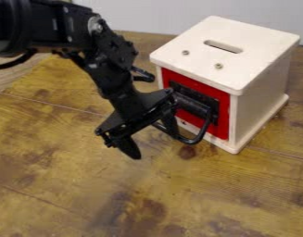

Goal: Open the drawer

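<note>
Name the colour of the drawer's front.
The drawer front is bright red, seen around its black handle; the camera view shows it best.

Worn wooden tabletop [67, 185], apparently pale wall [154, 14] behind.

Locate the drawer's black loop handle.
In the camera view, the black loop handle is right of centre, in front of the red drawer front.

Soft light, faint shadows; the picture seems slightly blurred.
</note>
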